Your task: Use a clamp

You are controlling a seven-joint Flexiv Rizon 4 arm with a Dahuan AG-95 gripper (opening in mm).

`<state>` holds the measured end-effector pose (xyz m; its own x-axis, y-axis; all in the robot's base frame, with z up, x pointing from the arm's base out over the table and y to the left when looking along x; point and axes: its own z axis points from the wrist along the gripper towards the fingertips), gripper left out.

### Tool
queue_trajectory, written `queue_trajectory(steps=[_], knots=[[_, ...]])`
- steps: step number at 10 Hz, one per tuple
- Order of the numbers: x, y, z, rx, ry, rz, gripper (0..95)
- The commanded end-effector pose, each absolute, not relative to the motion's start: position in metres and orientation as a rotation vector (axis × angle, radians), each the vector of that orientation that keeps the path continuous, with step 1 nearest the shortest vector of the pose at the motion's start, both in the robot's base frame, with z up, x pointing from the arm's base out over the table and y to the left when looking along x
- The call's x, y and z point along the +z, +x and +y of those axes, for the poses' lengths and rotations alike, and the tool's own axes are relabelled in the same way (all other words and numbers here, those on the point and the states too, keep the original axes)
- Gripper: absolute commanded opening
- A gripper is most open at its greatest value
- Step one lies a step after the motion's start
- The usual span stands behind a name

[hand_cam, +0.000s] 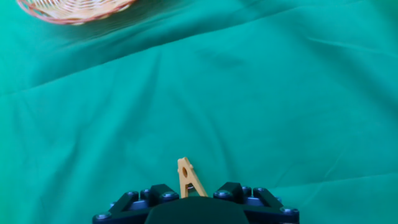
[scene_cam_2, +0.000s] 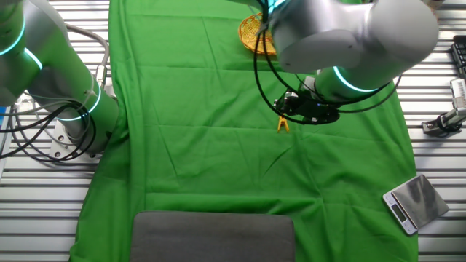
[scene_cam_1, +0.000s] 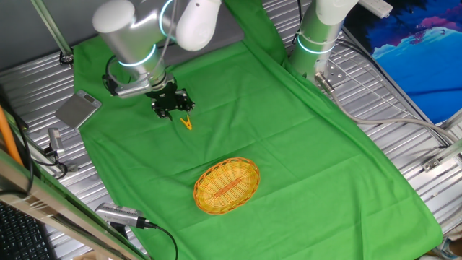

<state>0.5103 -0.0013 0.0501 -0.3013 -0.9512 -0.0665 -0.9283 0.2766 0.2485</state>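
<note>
The clamp [scene_cam_1: 186, 123] is a tiny yellow-orange A-shaped clip on the green cloth. It sits just below the tip of my gripper [scene_cam_1: 175, 108], left of the cloth's middle. In the other fixed view the clamp [scene_cam_2: 282, 125] lies just below the gripper [scene_cam_2: 293, 115]. In the hand view the clamp [hand_cam: 188, 179] shows just ahead of the middle of the gripper [hand_cam: 194, 200], apex pointing away. Its two prongs point back toward the jaws. The jaws are open and not holding the clamp.
An oval yellow wicker basket [scene_cam_1: 227, 185] lies on the green cloth [scene_cam_1: 289, 144] nearer the front; its rim shows at the top left of the hand view [hand_cam: 74, 9]. A small grey scale [scene_cam_1: 78, 110] sits by the cloth's left edge. A second robot base [scene_cam_1: 317, 36] stands at the back.
</note>
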Motion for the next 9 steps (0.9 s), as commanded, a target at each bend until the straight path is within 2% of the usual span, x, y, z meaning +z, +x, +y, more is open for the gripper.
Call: queue_trajectory(steps=[1, 9], knots=[[0.05, 0.51, -0.002, -0.362, 1.797, -2.428, 57.0], [0.04, 0.506, -0.004, -0.355, 1.854, -2.392, 57.0]])
